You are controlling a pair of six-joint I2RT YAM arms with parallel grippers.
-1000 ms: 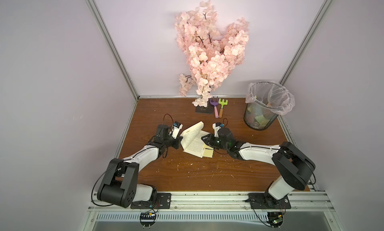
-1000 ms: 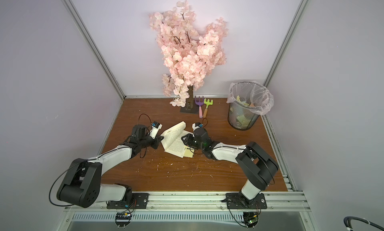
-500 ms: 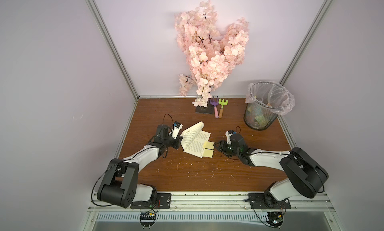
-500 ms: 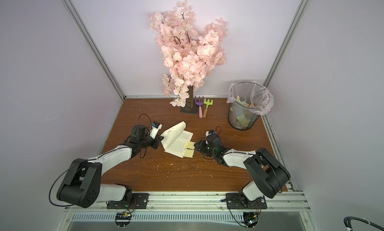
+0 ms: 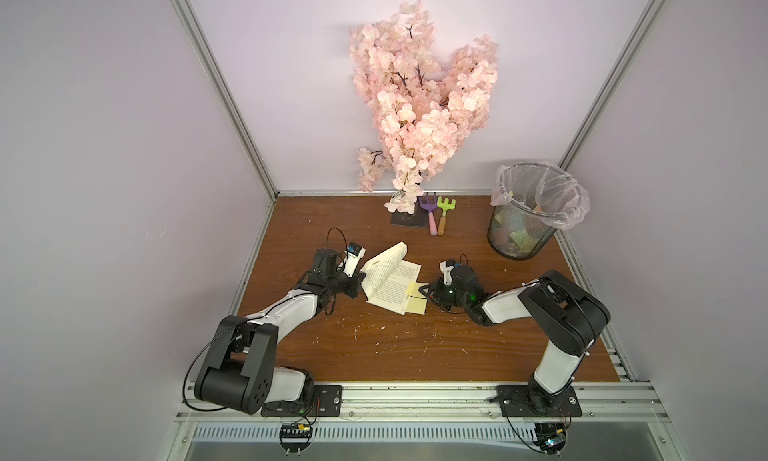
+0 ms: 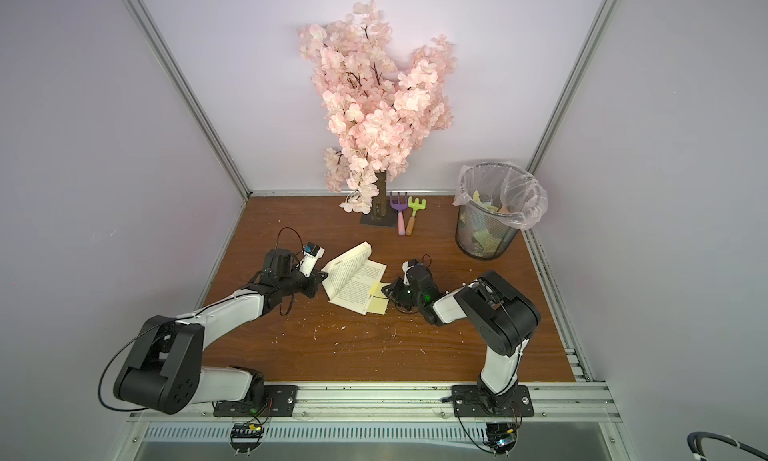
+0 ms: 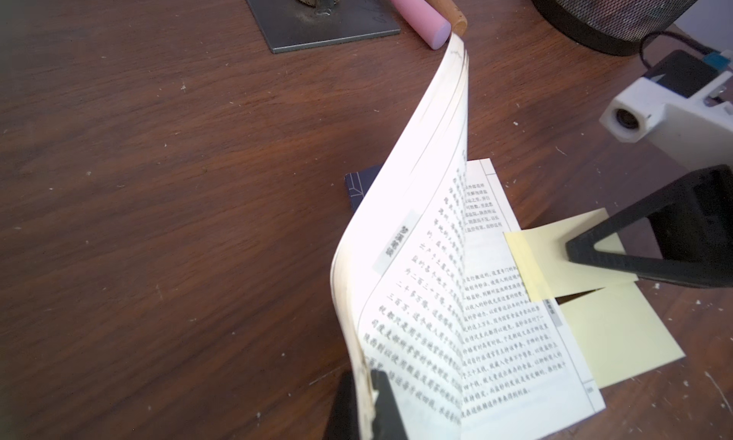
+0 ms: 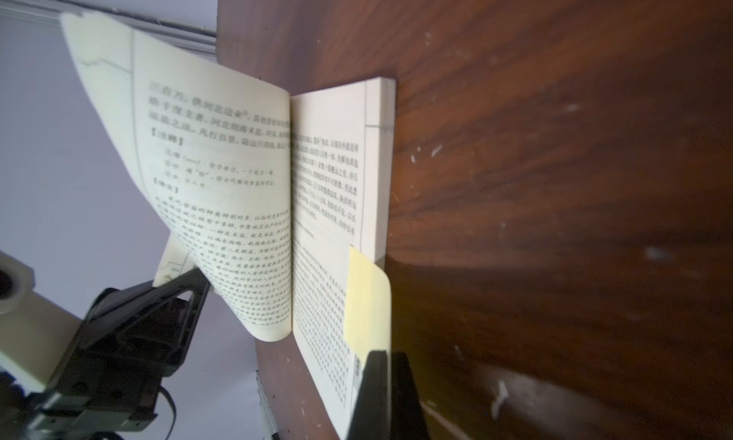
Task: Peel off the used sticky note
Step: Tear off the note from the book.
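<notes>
The open book point(image 5: 388, 282) lies near the centre of the table point(image 5: 374, 355) in both top views. At the book's 9 o'clock, the left gripper point(image 7: 365, 402) is clamped on a sheaf of pages point(image 7: 416, 172) and holds it curled upward. The sticky note point(image 7: 555, 259) overhangs the flat page's edge at the book's 4 o'clock. The right gripper point(image 8: 386, 382) is closed on the note's free end. A second note point(image 7: 618, 339) lies just beside it, toward 5 o'clock. The wire bin point(image 5: 519, 238) stands at the table's 2 o'clock.

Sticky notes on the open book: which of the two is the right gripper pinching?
The sticky note farther from the robot; the right gripper is shut on its free end. The nearer note lies flat, untouched.
</notes>
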